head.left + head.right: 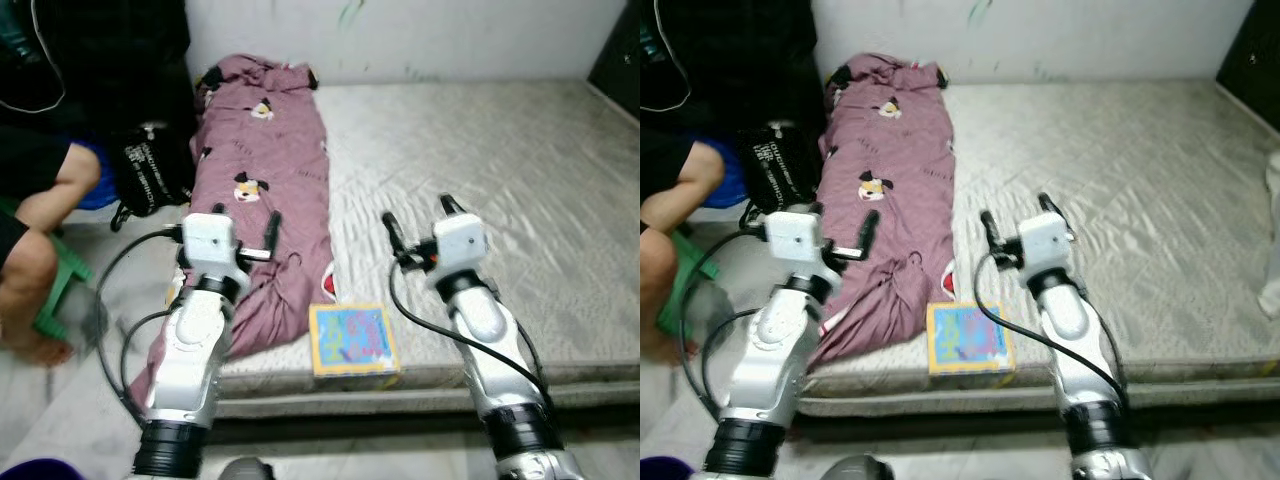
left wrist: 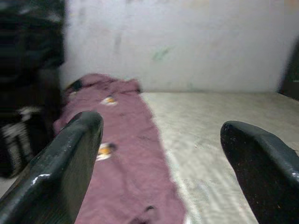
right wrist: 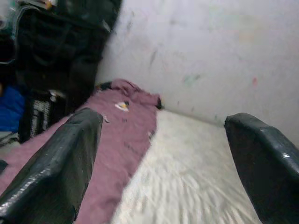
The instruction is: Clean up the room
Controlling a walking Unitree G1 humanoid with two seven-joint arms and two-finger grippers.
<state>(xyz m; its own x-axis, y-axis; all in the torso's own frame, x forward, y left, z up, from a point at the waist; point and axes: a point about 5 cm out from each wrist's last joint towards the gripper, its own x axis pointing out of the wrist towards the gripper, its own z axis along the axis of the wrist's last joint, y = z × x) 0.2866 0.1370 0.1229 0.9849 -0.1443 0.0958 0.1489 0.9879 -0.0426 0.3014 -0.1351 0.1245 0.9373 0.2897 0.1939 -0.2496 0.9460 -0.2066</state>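
Approach stage, by the look of it: nothing grasped yet. Left pincer spread wide, empty, hovering over the near end of the maroon blanket lying lengthwise along the mattress at 11 o'clock. Right pincer likewise released, empty, above bare mattress at 1 o'clock. Colourful book flat at the mattress's near edge, 12 o'clock, between both arms. Seated person at 9 o'clock. Next, probably: lower onto book or blanket, then clench.
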